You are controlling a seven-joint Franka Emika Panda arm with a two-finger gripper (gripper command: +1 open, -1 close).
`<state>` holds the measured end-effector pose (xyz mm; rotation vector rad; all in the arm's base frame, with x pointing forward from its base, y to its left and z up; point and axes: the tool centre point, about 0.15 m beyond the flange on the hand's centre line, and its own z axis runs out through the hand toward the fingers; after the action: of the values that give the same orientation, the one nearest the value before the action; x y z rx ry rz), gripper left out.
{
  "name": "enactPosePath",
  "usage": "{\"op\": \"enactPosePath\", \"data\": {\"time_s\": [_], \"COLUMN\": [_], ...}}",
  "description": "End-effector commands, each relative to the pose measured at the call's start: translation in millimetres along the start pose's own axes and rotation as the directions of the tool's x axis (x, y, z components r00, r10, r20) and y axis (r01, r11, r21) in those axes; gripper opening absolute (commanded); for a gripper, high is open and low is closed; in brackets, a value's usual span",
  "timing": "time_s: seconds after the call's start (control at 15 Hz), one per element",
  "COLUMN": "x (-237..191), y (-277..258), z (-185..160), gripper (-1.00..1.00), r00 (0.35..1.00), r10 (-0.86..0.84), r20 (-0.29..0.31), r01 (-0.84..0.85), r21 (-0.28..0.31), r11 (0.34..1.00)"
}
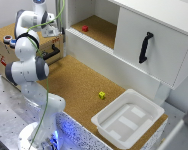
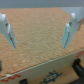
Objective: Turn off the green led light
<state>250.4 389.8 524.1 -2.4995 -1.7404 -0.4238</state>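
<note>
**Operator:** Exterior view: describe the surface and the surroundings.

**Technician:** A brown cork-covered tabletop (image 1: 79, 75) runs along a white cabinet (image 1: 149, 40) that has a black bar handle (image 1: 145, 47). A small red block (image 1: 85, 28) lies on the cabinet's cork-lined shelf. A small yellow block (image 1: 102, 95) and a white rectangular plastic tray (image 1: 129, 117) lie on the tabletop. The white jointed arm (image 1: 26, 70) stands on a perforated metal plate (image 1: 6, 110). A brown cardboard box (image 1: 4, 52) is at the exterior view's left.

**Operator:** Where is the task's thing relative to the gripper?

**Technician:** The green led light (image 1: 7, 38) sits on top of the cardboard box, near the exterior view's left edge and partly behind the arm. The gripper (image 1: 52, 34) hangs well apart from it, toward the exterior view's right, above the box top.

**Operator:** Its appearance?

**Technician:** It is a small round button with a pale rim and a blue top. It is blurred, so I cannot tell the exact tint.

**Operator:** Wrist view.

**Technician:** The gripper (image 2: 40, 45) is spread wide, with nothing between its pale fingers (image 2: 11, 32). It hangs over bare cork. One edge of the cardboard box (image 2: 45, 72) shows, with a black fitting (image 2: 77, 65) on it. The light is not in this view.
</note>
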Motion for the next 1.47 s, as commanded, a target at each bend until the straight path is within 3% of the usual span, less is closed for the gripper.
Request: {"op": "enactPosePath", "data": {"time_s": [0.0, 0.13, 0.2, 1.4], "x": [25.2, 21.9, 19.8, 27.6], "y": [-58.6, -72.9, -77.8, -96.3], "z": [-22.3, -19.9, -17.2, 25.2], "gripper": [1.00, 1.00, -1.00, -1.00], "r00": [0.974, 0.976, 0.978, 0.968], "r10": [-0.123, -0.119, -0.118, -0.200], "r20": [0.188, 0.180, 0.173, 0.151], "r01": [0.140, 0.131, 0.128, 0.190], "r21": [-0.078, -0.056, -0.053, 0.076], "r11": [0.987, 0.990, 0.990, 0.979]}}
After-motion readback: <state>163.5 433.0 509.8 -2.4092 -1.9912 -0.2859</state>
